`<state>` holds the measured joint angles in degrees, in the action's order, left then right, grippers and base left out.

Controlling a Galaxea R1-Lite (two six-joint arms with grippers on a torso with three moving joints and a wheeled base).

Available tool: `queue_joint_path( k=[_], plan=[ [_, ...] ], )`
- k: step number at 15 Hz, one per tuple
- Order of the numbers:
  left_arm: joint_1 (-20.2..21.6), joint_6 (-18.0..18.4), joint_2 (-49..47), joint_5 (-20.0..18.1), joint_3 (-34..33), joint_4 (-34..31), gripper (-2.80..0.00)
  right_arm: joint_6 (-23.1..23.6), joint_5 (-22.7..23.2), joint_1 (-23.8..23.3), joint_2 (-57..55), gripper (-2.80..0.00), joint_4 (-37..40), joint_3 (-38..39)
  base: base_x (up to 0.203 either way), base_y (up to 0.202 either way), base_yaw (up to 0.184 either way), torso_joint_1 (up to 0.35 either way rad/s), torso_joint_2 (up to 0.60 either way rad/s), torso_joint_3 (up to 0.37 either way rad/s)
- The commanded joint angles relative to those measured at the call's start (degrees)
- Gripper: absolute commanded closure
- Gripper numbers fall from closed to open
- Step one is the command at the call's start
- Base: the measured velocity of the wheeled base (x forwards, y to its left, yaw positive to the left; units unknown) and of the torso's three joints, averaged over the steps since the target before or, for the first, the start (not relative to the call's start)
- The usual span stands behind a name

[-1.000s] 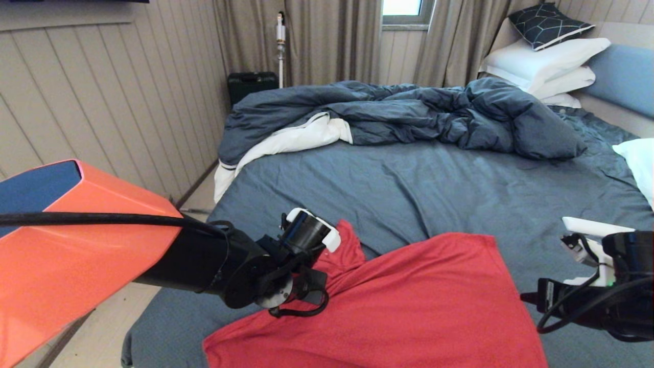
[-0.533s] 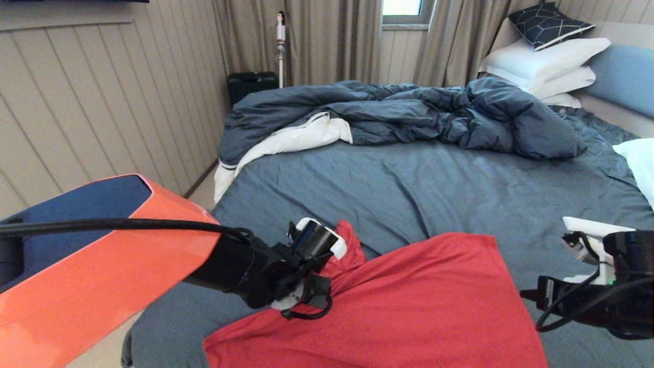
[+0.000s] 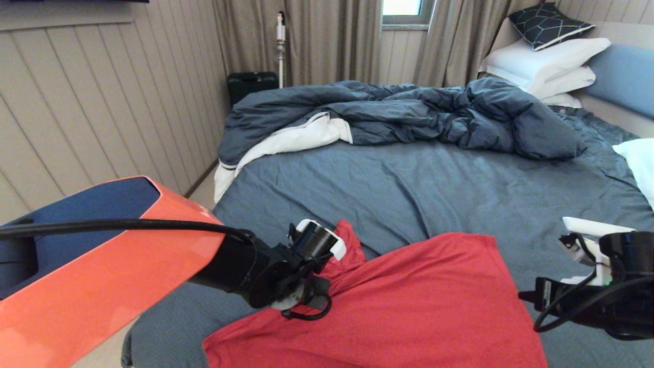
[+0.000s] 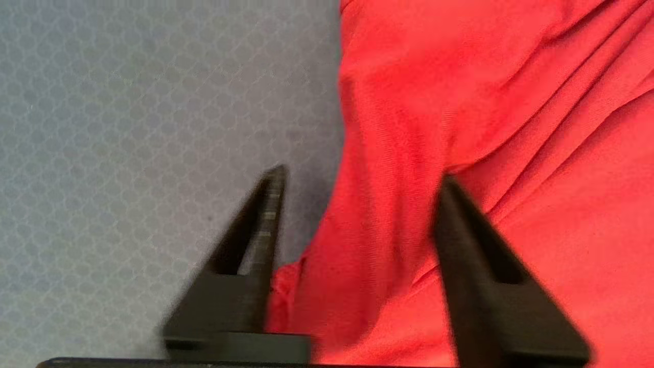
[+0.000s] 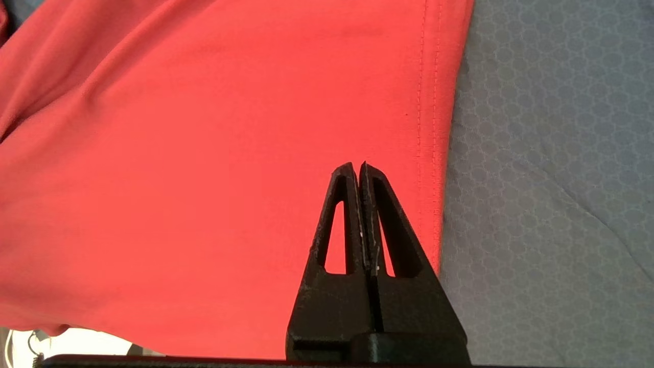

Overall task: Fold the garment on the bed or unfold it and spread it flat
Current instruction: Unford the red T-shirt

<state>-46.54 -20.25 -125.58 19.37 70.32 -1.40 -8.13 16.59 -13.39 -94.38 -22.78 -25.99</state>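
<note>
Your red T-shirt [image 3: 409,301] lies on the near part of the bed [image 3: 439,189], at about six o'clock in the head view. Most of it is spread flat. The part at about ten o'clock of the shirt is bunched into a ridge of folds [image 4: 388,168] with a small peak of cloth [image 3: 350,240] standing up. No print shows on the side you see.

Your left claw [image 4: 357,179] sits right at that ridge, roughly half open. One finger is on the bare sheet side and the other is over the red cloth, with the ridge between them. It has not clamped anything yet. Your right claw [image 5: 356,171] hangs over the shirt near its stitched hem [image 5: 429,102], at about three o'clock of the shirt. Its fingers are pressed together with nothing between them.

If you close the left claw now, I think it may catch several layers at once, or pinch the sheet along with the shirt. Pulling would then drag the whole shirt and wrinkle the flat part. The thin cloth could also slip free of a shallow bite. With the right claw holding nothing, the far side is not anchored.

The rumpled dark duvet [image 3: 409,112] and white pillows [image 3: 546,64] lie at twelve to one o'clock, well apart.
</note>
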Motion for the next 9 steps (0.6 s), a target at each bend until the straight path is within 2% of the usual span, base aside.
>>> queue_joint_path(
  k=[1,5,9],
  plan=[
    [0.1,-0.1,-0.4,0.3,0.8,0.0,0.00,0.0,0.1,0.0,-0.3,0.00,-0.2,0.0,0.000,0.000,0.000,0.000,0.00,0.000],
    [4.2,0.6,-3.0,0.7,7.2,-0.1,0.00,0.0,0.1,0.1,-0.3,0.00,-0.2,0.2,0.000,0.000,0.000,0.000,0.00,0.000],
    [9.2,4.0,-3.6,0.8,8.1,3.7,0.00,0.0,0.1,0.3,-0.7,0.00,-0.2,0.2,0.000,0.000,0.000,0.000,0.00,0.000]
  ],
)
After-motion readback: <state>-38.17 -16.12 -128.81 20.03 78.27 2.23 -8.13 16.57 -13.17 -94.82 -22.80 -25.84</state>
